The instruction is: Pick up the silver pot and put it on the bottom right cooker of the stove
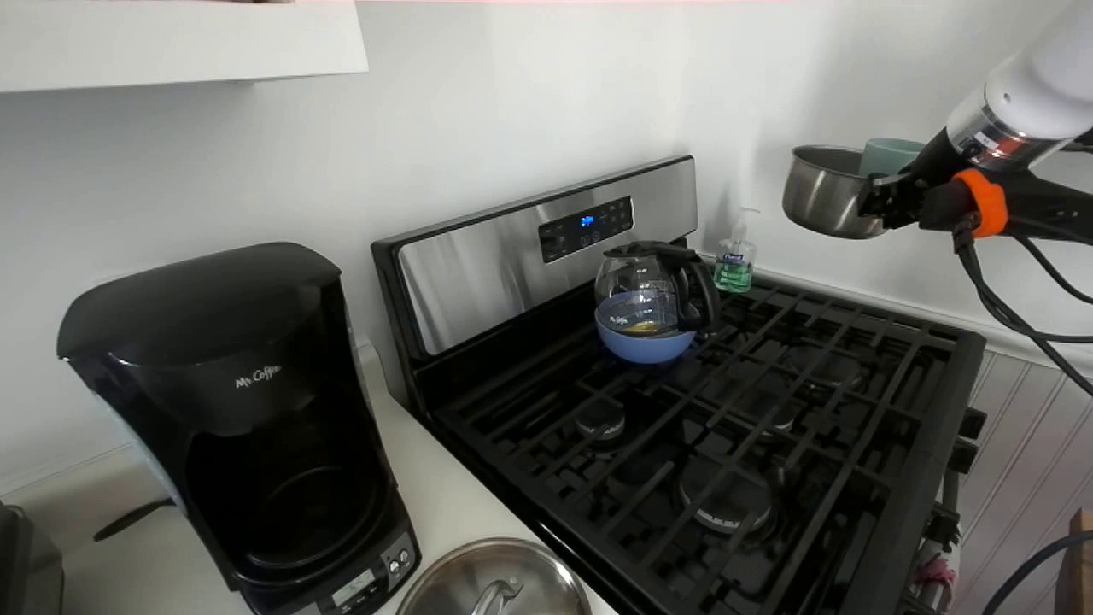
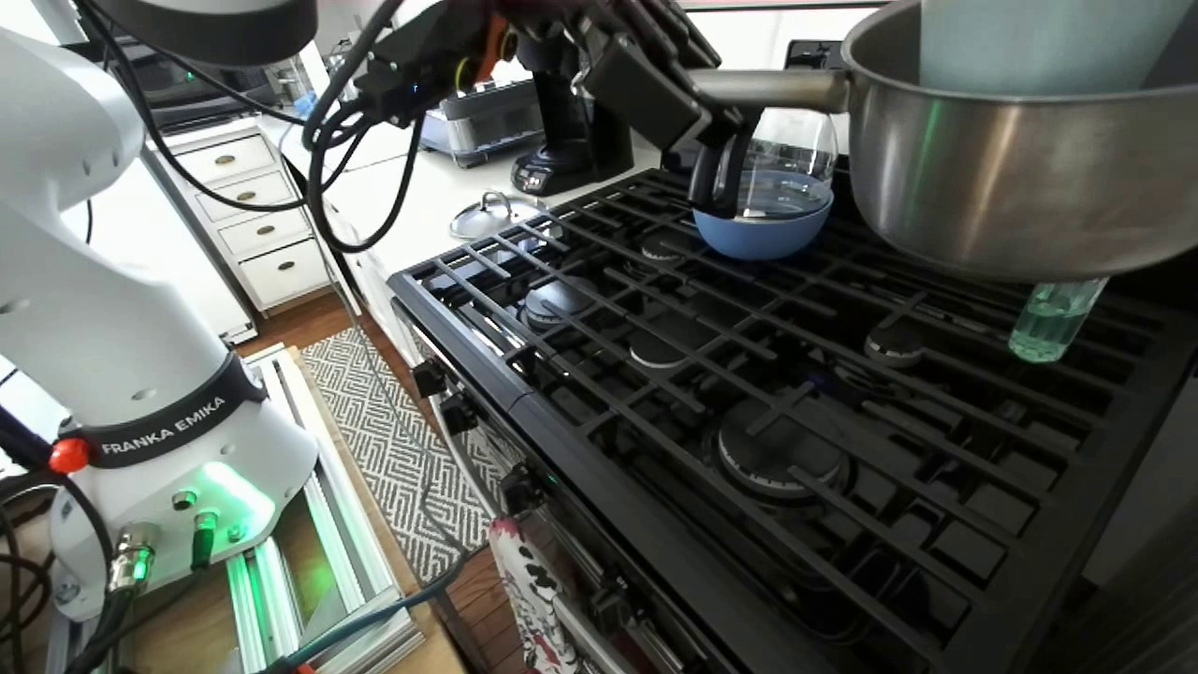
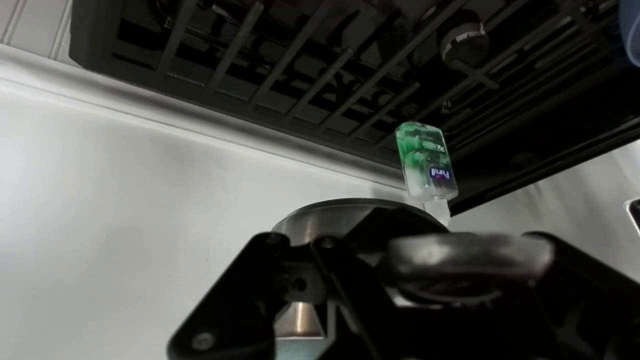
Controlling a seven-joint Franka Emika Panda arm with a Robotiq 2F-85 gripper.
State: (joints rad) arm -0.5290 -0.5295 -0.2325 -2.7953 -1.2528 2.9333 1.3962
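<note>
The silver pot hangs level in the air, well above the stove, toward the wall-side end. It shows large in an exterior view. A pale green cup sits inside the pot. My gripper is shut on the pot's long handle. In the wrist view the pot's wall shows beyond the dark fingers, and the blurred handle end faces the camera. The stove's grates lie below the pot, with several burners visible. The fingertips are partly hidden.
A glass carafe stands in a blue bowl at the stove's back. A sanitizer bottle stands at the back corner by the wall. A steel lid and a black coffee maker are on the counter.
</note>
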